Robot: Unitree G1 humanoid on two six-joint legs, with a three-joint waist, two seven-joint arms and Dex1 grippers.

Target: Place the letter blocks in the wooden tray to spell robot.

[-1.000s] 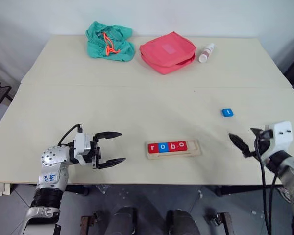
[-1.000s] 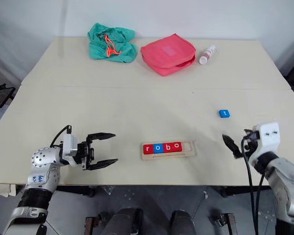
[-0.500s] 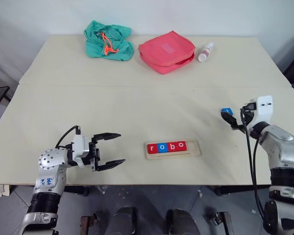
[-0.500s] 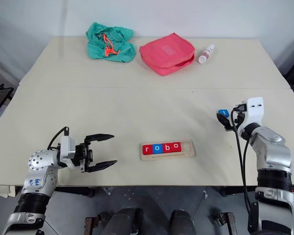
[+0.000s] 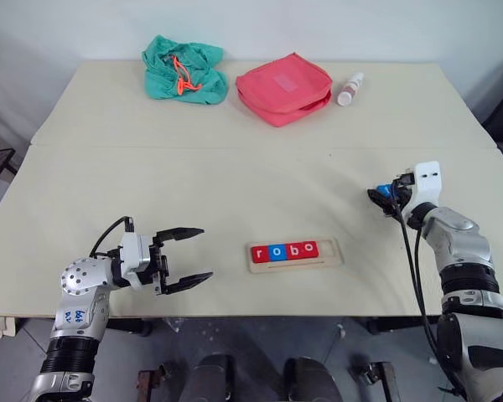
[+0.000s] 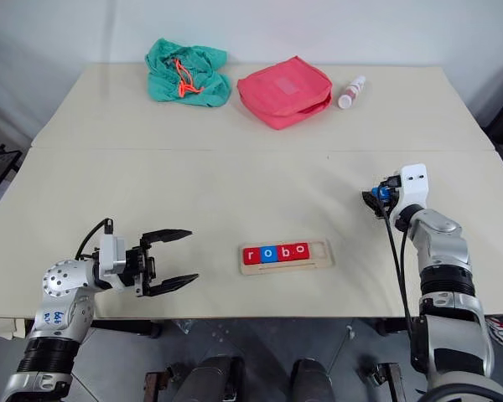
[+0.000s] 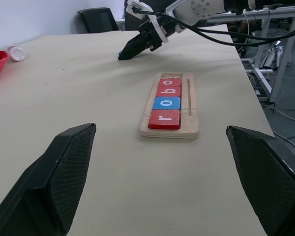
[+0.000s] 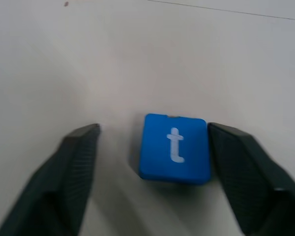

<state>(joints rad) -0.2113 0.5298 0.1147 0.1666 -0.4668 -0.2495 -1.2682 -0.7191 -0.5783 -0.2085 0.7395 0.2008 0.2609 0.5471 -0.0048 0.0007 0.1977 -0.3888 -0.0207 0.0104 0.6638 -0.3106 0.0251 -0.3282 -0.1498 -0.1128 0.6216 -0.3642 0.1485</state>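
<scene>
We have the right claw (image 8: 150, 162) set wide around the blue t block (image 8: 174, 148), which lies flat on the surface (image 5: 235, 184), one finger touching its edge, the other apart; nothing is gripped yet. The block looks light, rigid and smooth, so we judge a pinch across its two side edges best. The tray (image 5: 331, 255) near the front edge holds r, o, b, o, with its last slot bare. Our left claw (image 5: 184, 257) hangs wide and empty.

Green cloth (image 5: 184, 69); pink pouch (image 5: 286, 88); small bottle (image 5: 350, 88).
</scene>
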